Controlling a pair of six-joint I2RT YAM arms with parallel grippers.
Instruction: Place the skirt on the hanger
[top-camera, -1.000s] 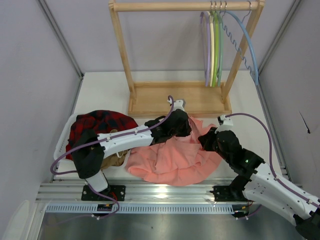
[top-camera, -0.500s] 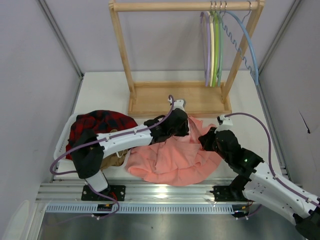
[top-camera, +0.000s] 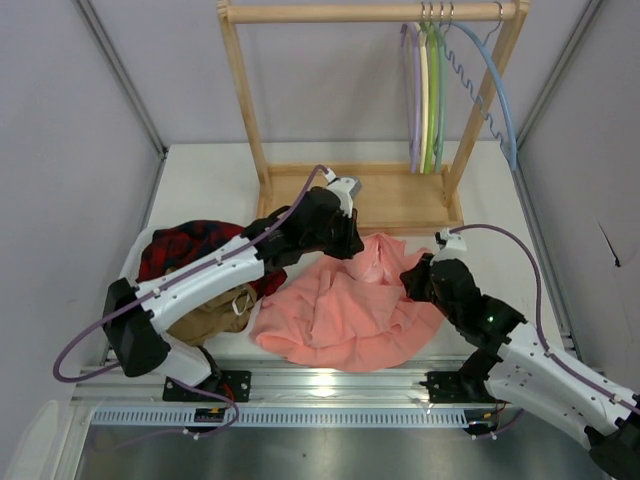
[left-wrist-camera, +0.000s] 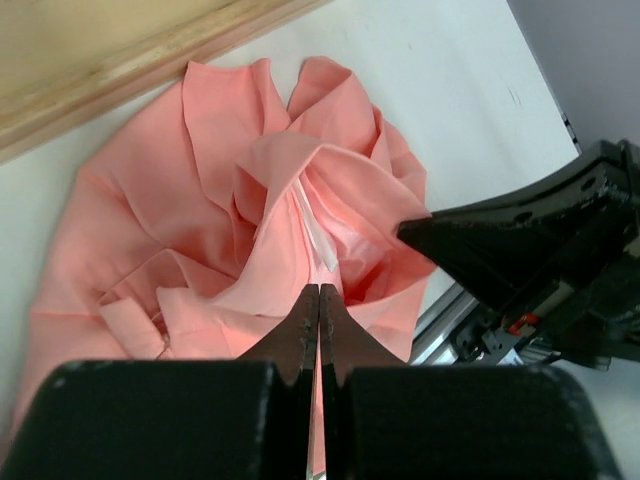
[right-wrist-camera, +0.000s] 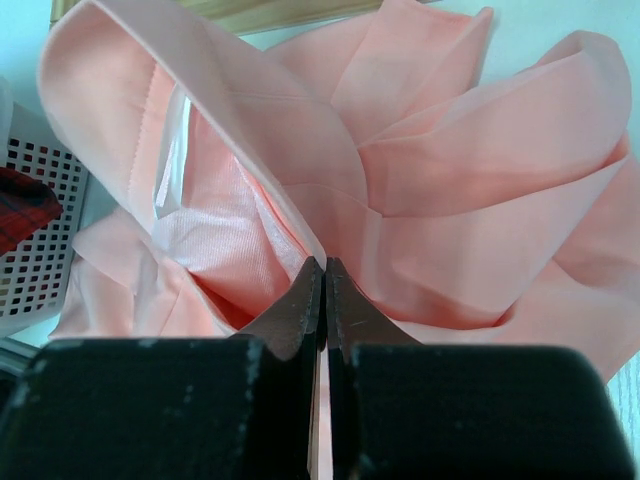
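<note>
The salmon-pink skirt (top-camera: 340, 315) lies crumpled on the table near the front, between the two arms. My left gripper (top-camera: 350, 243) is shut but empty, above the skirt; in the left wrist view (left-wrist-camera: 319, 290) the raised fold (left-wrist-camera: 290, 230) runs to the right gripper's tips. My right gripper (top-camera: 413, 281) is shut on the skirt's right edge, and its wrist view (right-wrist-camera: 324, 262) shows fabric (right-wrist-camera: 450, 190) pinched at the tips. The lilac hanger (top-camera: 408, 90) hangs on the rack's rail, leftmost of the group.
A wooden rack (top-camera: 355, 200) stands at the back with cream (top-camera: 424, 95), green (top-camera: 437, 95) and light blue (top-camera: 497, 80) hangers beside the lilac one. A white basket (top-camera: 128, 275) at left holds a plaid garment (top-camera: 190, 250) and a tan garment (top-camera: 215, 312).
My left arm has lifted and swung back toward the rack base, leaving the skirt below it. The right arm has barely moved.
</note>
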